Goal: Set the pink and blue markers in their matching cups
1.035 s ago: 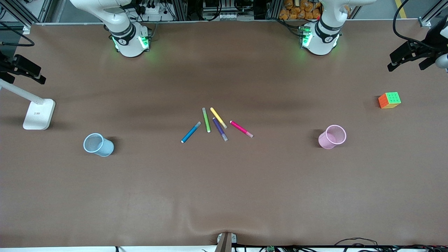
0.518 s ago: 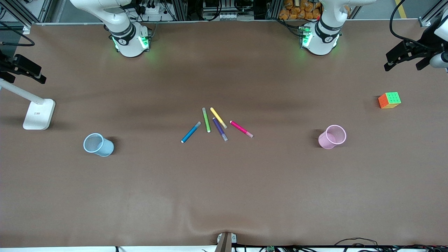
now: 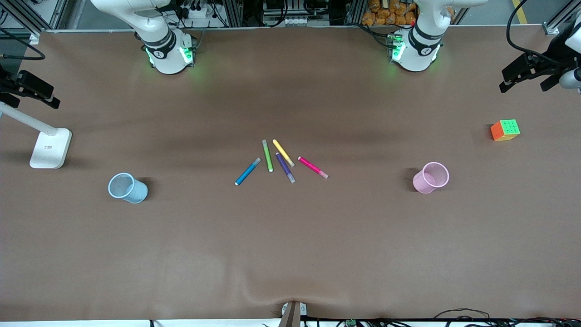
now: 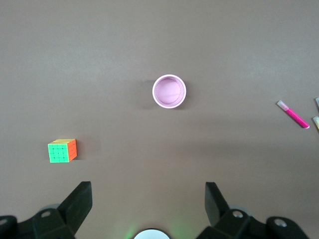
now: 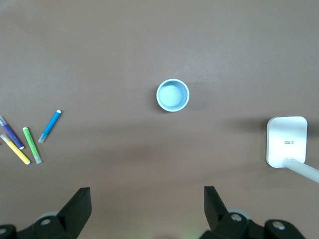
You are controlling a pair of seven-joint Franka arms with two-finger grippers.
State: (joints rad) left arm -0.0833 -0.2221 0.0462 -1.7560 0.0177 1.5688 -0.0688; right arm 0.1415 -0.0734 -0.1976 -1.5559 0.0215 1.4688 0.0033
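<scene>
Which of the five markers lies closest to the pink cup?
The pink marker. It sits at the end of the row toward the left arm's end of the table, on the pink cup's side; the other four lie farther from that cup.

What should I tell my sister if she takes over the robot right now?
Left gripper: open, high over the pink cup, holding nothing.
Right gripper: open, high over the blue cup, holding nothing.
Pink marker and blue marker lie mid-table among the green, yellow and purple ones.
Done: nothing; both cups look empty.
Left: each marker into its matching cup.
</scene>
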